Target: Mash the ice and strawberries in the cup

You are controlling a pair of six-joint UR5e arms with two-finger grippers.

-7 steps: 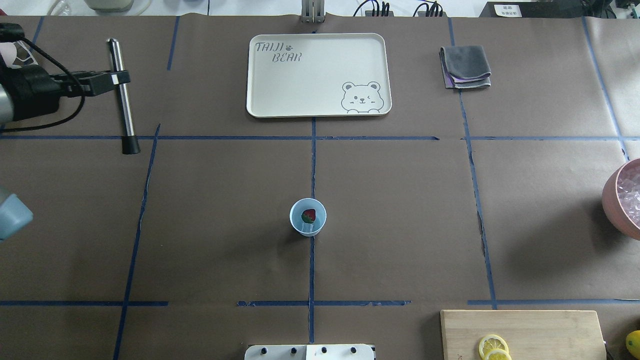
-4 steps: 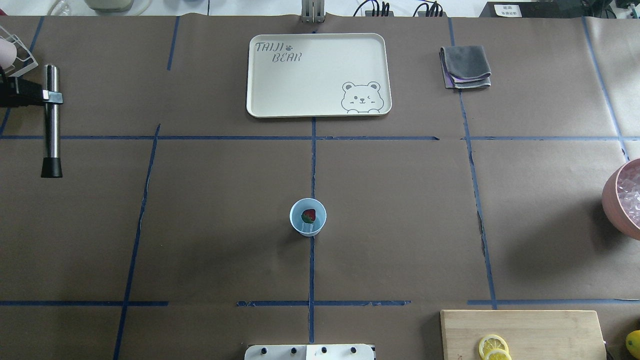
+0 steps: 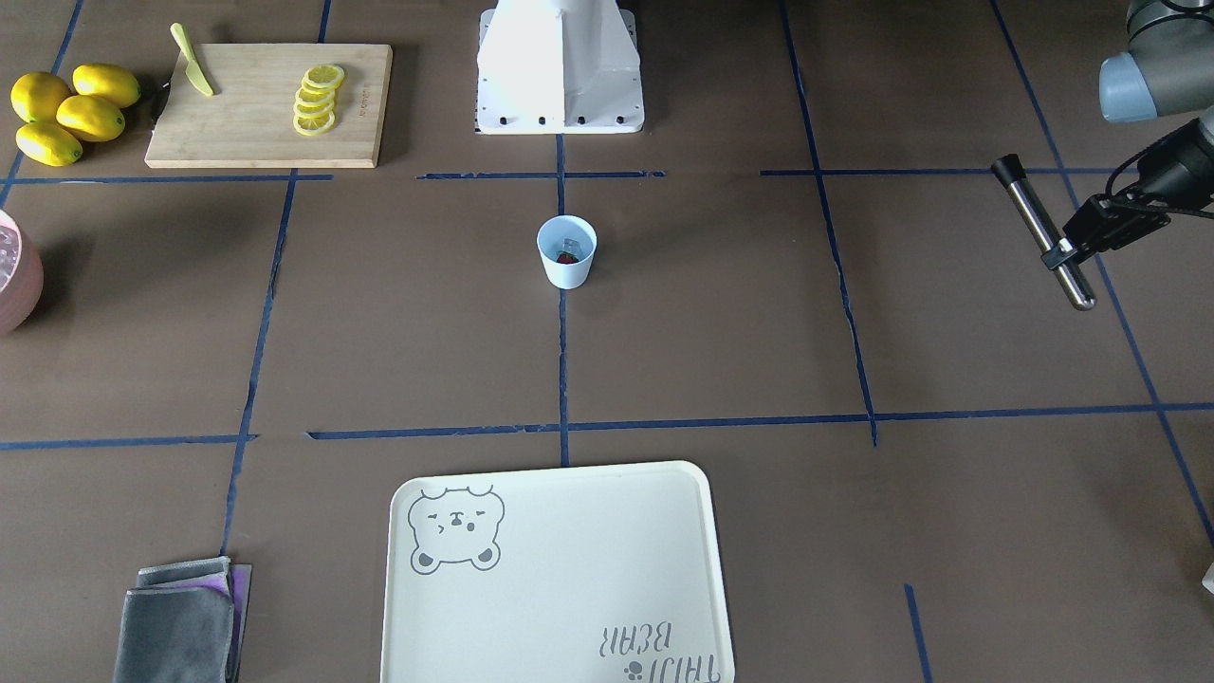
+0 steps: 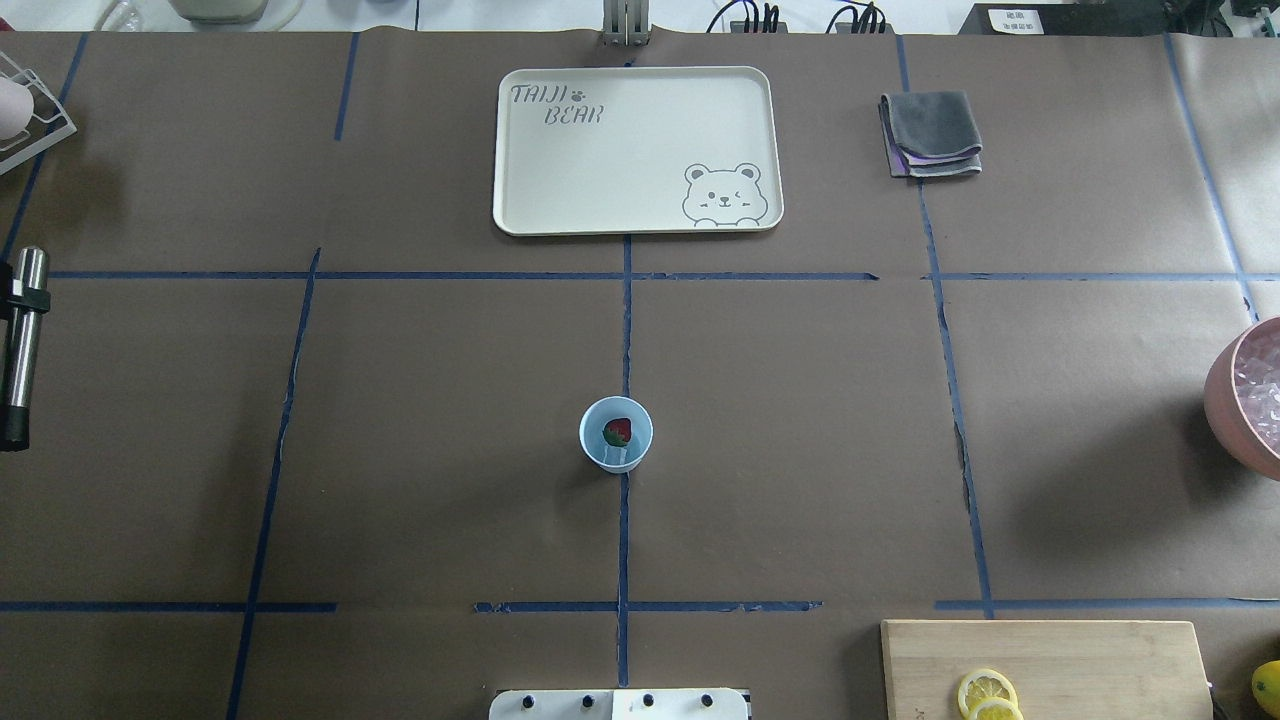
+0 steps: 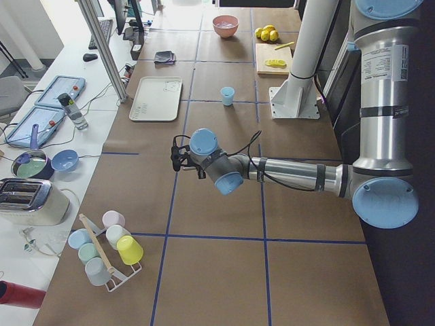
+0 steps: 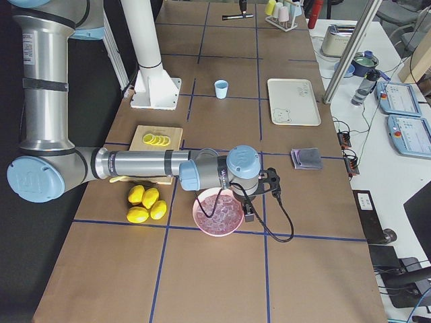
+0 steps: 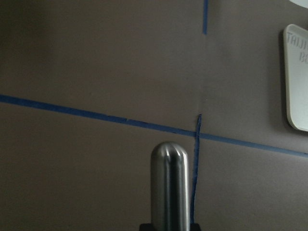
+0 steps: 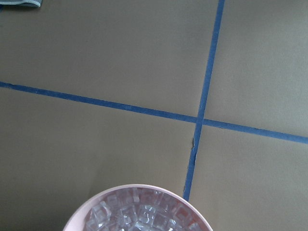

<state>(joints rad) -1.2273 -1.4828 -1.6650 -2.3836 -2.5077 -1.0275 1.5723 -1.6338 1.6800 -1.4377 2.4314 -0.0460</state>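
A wide table (image 4: 800, 420) covered in brown paper fills the space, and blue tape lines (image 4: 450, 275) mark it into large rectangles. A white workbench (image 5: 102, 75) runs along one long side, with an aluminium post (image 5: 102, 47) rising where the two meet. A grey chair (image 5: 7, 88) stands beyond the bench. The light is even and diffuse, casting only soft shadows on the paper.

The brown-papered table (image 4: 800, 400), gridded with blue tape (image 4: 450, 275), is occupied by a pale blue cup (image 3: 566, 272) at its centre, a cream tray (image 4: 600, 170), a folded grey cloth (image 4: 930, 133), a cutting board (image 3: 247, 123), lemons (image 3: 90, 116) and a pink bowl (image 4: 1225, 400).
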